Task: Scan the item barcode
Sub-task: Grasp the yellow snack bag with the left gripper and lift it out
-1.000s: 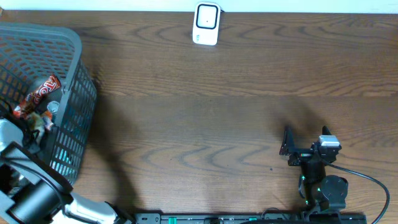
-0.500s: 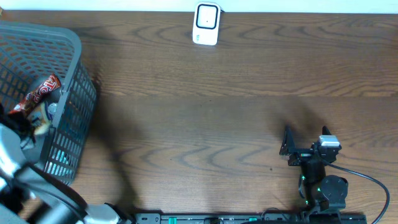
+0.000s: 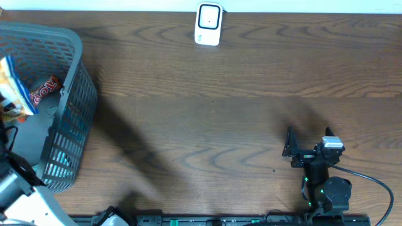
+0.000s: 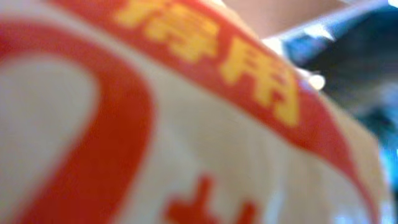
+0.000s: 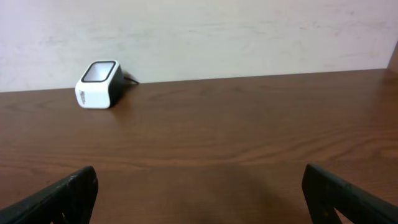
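Your left end effector (image 3: pixel 6 123) clenched on the snack packet (image 3: pixel 14 88) (right end effector (image 5: pixel 205 199) released, idle); the scanner (image 3: pixel 208 24) lies rightward, midway along the tabletop's (image 3: pixel 251 75) far edge.

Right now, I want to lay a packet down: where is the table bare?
The table is bare from the basket to the right gripper, up to the scanner. Only the left edge is crowded: basket, red wrapper inside, raised packet above.
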